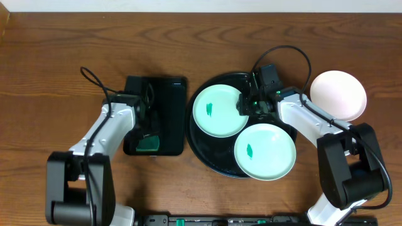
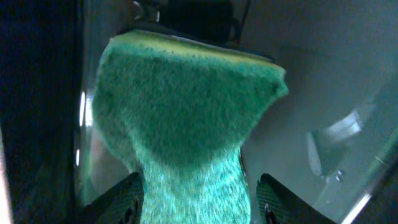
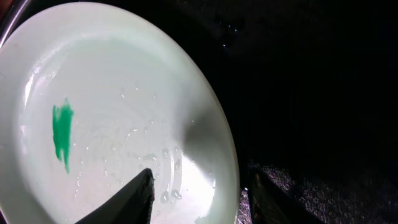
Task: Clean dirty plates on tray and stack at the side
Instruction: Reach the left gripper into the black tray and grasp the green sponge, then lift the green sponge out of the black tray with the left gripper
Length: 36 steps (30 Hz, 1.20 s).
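left jaws (open) straddle the sponge (image 2: 186, 124); right jaws (open) straddle a mint plate (image 3: 124, 93) rim.

White-and-black left arm (image 1: 103, 135) is stretching forward with elbow bent and wrist tipping down; its black two-finger left gripper (image 2: 198, 202) is open over a green sponge (image 2: 186, 112). White-and-black right arm (image 1: 308, 116) is angling inward toward its left, and its black right gripper (image 3: 202, 196) is hanging low with jaws standing parted
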Tool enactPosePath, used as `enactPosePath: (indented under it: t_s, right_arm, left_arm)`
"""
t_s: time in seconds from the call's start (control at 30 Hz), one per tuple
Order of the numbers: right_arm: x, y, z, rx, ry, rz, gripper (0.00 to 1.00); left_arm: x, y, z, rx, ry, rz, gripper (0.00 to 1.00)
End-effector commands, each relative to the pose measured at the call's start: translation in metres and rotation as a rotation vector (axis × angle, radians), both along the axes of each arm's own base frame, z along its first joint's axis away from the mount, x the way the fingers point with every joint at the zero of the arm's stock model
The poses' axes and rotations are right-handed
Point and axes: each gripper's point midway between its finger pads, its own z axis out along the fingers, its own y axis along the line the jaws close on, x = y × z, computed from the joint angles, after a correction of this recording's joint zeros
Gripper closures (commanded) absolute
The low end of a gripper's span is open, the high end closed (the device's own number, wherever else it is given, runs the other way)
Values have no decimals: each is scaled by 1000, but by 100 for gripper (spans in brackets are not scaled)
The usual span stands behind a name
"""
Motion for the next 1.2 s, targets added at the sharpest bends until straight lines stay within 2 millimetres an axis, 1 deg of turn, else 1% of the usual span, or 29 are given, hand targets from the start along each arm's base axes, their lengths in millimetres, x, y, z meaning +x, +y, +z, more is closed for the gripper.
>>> enactPosePath:
  t_s: [0.0,0.13,0.17,0.2,0.27,0.6,0.8,0.83,0.87,0.9,0.93,0.97,1.07,1.17]
  right_arm:
    - [-3,5,-1,0,-1,26,54]
    - [-3,5,-1,0,-1,26,54]
    - [-3,5,-1,0,-1,26,54]
    - [-3,5,-1,0,-1,26,54]
    - [-3,5,-1,0,-2,26,54]
    - [-3,5,-1,0,-2,26,54]
    - [-3,5,-1,0,-2,26,54]
    - [-3,5,-1,0,-2,26,54]
    - [-3,5,-1,0,-2,26,54]
    - [-3,5,-1,0,-2,26,54]
    - [-3,5,-1,0,-2,26,54]
    - [-3,5,-1,0,-2,26,54]
    - [-3,6,-1,1,-3,26,53]
    - [-3,6,-1,2,-5,26,52]
  left_arm:
    - [-3,6,-10,37,20,-4,41]
    - [0,6,-11,36,11,6,41]
    - [0,6,-11,36,11,6,44]
    - [0,6,-11,36,11,6,51]
    - [0,6,-11,35,12,6,54]
    - [-6,6,-12,37,33,9,53]
    - [-15,7,-21,39,51,12,53]
    - [-17,7,-24,39,50,12,55]
    - [-18,7,-26,39,48,12,61]
    - [-18,7,-27,38,47,12,75]
    - [-19,7,-28,39,48,12,86]
    - [-19,7,-27,38,47,12,92]
    - [-16,6,-25,29,36,12,93]
    - [-11,5,-16,25,13,12,93]
